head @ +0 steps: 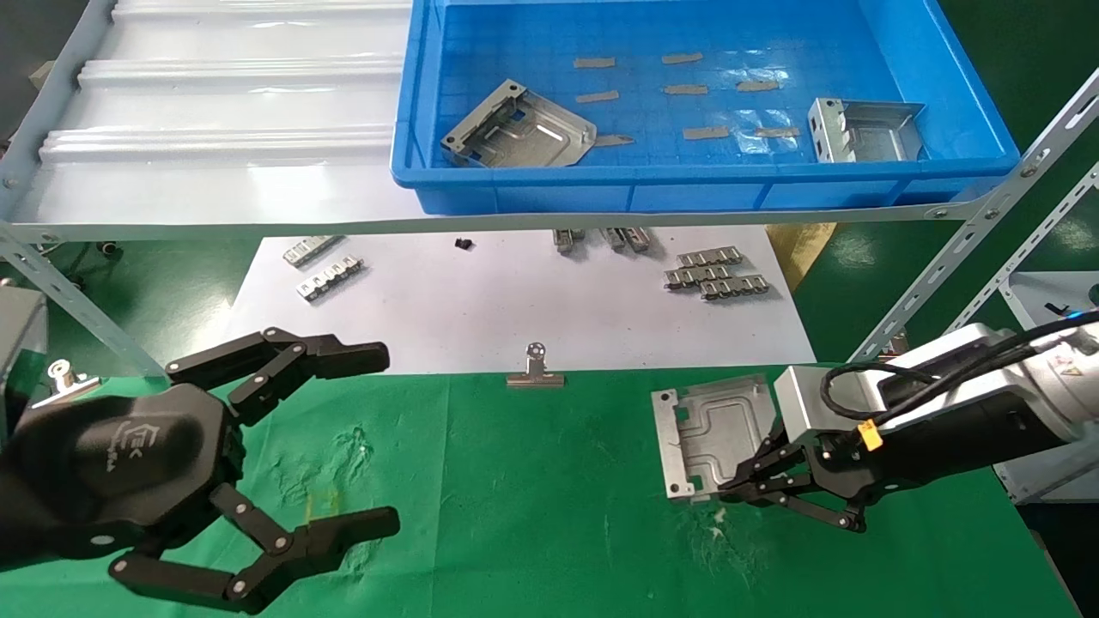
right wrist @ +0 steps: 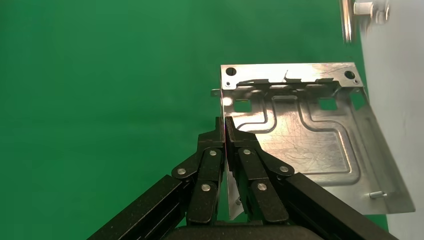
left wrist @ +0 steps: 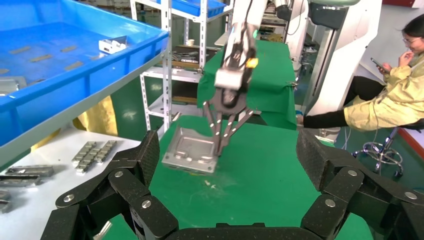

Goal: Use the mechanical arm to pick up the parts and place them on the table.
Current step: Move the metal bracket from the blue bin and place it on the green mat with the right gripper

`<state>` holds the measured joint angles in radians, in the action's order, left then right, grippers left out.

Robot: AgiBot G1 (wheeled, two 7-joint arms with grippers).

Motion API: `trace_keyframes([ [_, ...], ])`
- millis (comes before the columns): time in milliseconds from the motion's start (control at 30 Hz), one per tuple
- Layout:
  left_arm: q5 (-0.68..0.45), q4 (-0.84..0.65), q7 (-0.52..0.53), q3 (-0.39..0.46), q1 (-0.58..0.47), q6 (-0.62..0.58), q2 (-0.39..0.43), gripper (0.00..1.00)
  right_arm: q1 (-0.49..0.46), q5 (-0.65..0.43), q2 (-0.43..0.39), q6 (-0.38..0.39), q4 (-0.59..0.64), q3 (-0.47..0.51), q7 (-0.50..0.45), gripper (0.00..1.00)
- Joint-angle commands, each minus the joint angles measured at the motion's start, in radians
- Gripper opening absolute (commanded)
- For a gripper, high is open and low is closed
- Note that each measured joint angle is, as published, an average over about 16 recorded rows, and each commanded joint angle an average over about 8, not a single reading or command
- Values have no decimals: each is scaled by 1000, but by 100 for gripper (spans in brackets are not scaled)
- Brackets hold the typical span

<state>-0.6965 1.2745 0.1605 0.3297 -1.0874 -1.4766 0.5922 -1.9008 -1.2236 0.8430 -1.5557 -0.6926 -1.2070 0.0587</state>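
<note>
Right fingers (right wrist: 226, 131) clamp the plate's (right wrist: 305, 145) side flange on the green table (head: 532, 498); left fingers (head: 378, 356) spread.

One ribbed silver plate (head: 706, 432) on the green table (head: 532, 506), its side flange pinched by the right arm's hand (head: 745, 482). Two more plates (head: 519, 129) (head: 863, 129) lie in the blue tray.

Beyond your right gripper (head: 745, 481) you'll find a silver binder clip (head: 535, 369) at the edge of the white sheet (head: 515, 318), ribbed metal strips (head: 715, 273) farther off on it, and the blue plastic tray (head: 704, 184) higher up on the shelf.
</note>
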Motion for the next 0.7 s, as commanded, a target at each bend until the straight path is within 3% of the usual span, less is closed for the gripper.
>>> trace_keyframes([
  [33, 0, 0, 0, 0, 0, 0, 0, 100, 14, -29, 31, 12, 65, -28, 26, 0],
  [300, 0, 0, 0, 0, 0, 0, 0, 100, 15, -102, 161, 29, 307, -71, 162, 0],
  [533, 0, 0, 0, 0, 0, 0, 0, 100, 13, -134, 226, 36, 449, -91, 252, 0],
  [633, 0, 0, 0, 0, 0, 0, 0, 100, 12, -145, 244, 38, 493, -98, 284, 11],
  [700, 0, 0, 0, 1, 0, 0, 0, 100, 12, -156, 256, 37, 517, -106, 302, 32],
])
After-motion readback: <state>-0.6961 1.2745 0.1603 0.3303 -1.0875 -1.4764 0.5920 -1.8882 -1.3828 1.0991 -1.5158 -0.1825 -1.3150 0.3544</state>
